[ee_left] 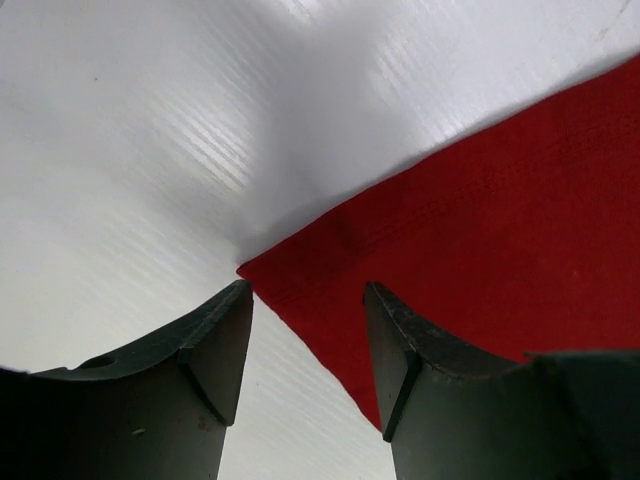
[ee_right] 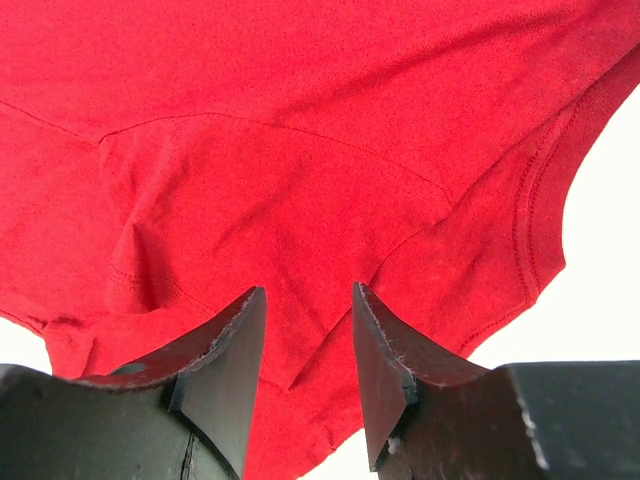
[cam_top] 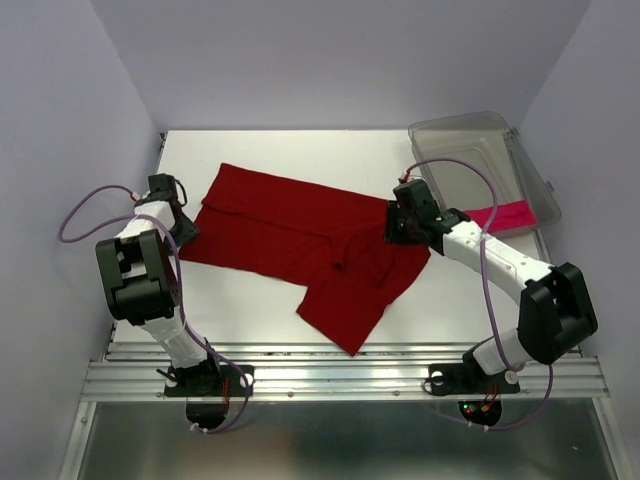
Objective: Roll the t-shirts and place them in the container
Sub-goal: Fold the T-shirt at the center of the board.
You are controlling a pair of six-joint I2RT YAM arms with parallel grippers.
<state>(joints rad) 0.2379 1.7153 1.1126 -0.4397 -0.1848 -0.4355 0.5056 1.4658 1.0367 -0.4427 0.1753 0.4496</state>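
There are two t-shirts, one bin, two arms and two pincers. The red shirt [cam_top: 290,235] lies spread on the white bench [cam_top: 300,150], about in the middle, and one part of it points toward the near edge. The pink shirt [cam_top: 505,215] is a small bundle at the near end of the clear bin [cam_top: 480,122], which stands at the far right corner of the bench; the right arm covers a part of it. The left pincer [ee_left: 305,300] is at the left edge of the red shirt. Its jaws stand well apart, and a corner of the cloth lies flat on the bench just in front of the gap between them. One finger [ee_left: 215,350] is over the bare bench, the other is over the cloth, and nothing is held. The right pincer [ee_right: 308,300] is at the right end of the same shirt, near the bin. Its jaws are also apart, a little less wide, and red cloth with a seam and a hem shows behind the gap. It grips no cloth.
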